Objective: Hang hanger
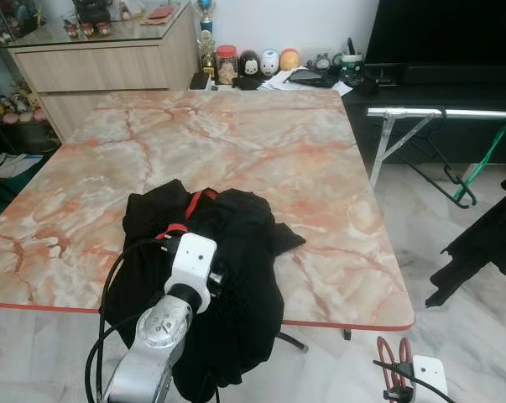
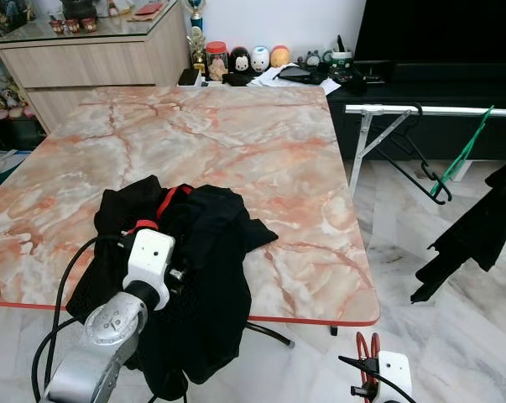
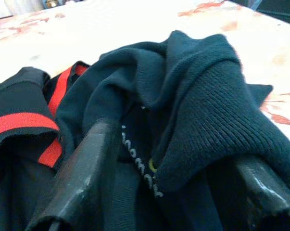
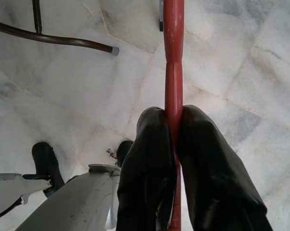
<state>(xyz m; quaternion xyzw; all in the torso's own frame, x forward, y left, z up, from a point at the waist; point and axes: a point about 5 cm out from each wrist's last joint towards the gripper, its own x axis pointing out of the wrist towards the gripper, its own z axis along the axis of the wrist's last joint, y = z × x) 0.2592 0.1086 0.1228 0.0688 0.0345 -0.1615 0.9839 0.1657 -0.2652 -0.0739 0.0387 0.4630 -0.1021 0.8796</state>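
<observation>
Head stereo pair above table [image 1: 320, 168]

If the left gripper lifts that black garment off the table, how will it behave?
Probably floppy: the black garment lies crumpled in soft folds, part draped over the marble table edge. It will likely sag and trail. The knit looks grippy rather than slippery between the left gripper jaws, which stand open around a fold.

Home living room: marble-top table [image 1: 261, 143], cabinet [image 1: 101, 63] with figurines [image 1: 269, 60], dark TV [image 1: 446, 34], clothes rack [image 1: 441, 112], tiled floor [image 1: 454, 336].
</observation>
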